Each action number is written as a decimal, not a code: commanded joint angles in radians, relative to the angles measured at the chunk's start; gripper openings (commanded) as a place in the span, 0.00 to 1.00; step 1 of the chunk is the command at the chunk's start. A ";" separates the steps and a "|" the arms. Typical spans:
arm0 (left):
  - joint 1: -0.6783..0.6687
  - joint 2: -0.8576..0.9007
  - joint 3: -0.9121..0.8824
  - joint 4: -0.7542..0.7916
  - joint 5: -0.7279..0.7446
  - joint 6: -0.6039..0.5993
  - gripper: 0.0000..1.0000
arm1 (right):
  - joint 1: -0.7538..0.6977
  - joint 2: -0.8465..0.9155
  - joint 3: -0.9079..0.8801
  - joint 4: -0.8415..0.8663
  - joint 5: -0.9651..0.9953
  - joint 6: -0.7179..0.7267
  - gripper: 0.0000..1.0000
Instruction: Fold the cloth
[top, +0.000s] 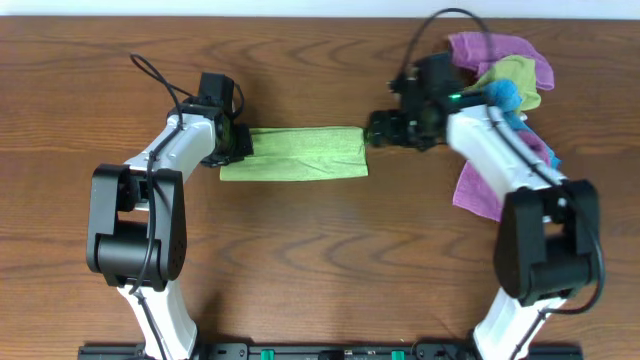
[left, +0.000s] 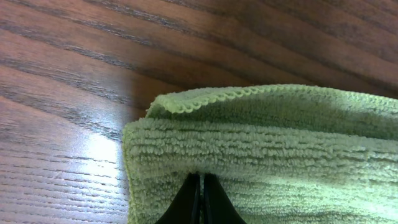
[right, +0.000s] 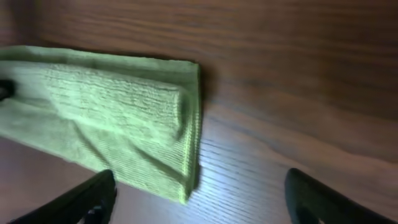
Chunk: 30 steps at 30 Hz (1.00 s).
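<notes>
A green cloth (top: 300, 153) lies on the wooden table as a long folded strip, its layers stacked along its length. My left gripper (top: 238, 143) is at its left end. In the left wrist view the fingers (left: 201, 177) are pressed together on the cloth (left: 280, 143), pinching its top layer near the left edge. My right gripper (top: 375, 128) is open just off the cloth's right end. In the right wrist view its fingers (right: 200, 180) spread wide above the table, with the cloth's folded right edge (right: 112, 106) between and beyond them, not held.
A pile of other cloths sits at the back right: a purple one (top: 490, 50), a yellow-green one (top: 510, 72) and a blue one (top: 503, 95). Another purple cloth (top: 478, 190) lies under the right arm. Bare wood surrounds the green cloth.
</notes>
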 joint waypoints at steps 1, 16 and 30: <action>0.000 0.026 -0.011 -0.009 0.021 -0.007 0.06 | -0.073 -0.007 -0.002 0.007 -0.314 -0.086 0.81; 0.000 0.026 -0.011 -0.027 0.056 -0.007 0.06 | -0.078 0.195 -0.002 0.010 -0.539 -0.092 0.79; 0.000 0.026 -0.011 -0.030 0.057 -0.008 0.06 | -0.016 0.243 -0.002 0.033 -0.344 -0.028 0.82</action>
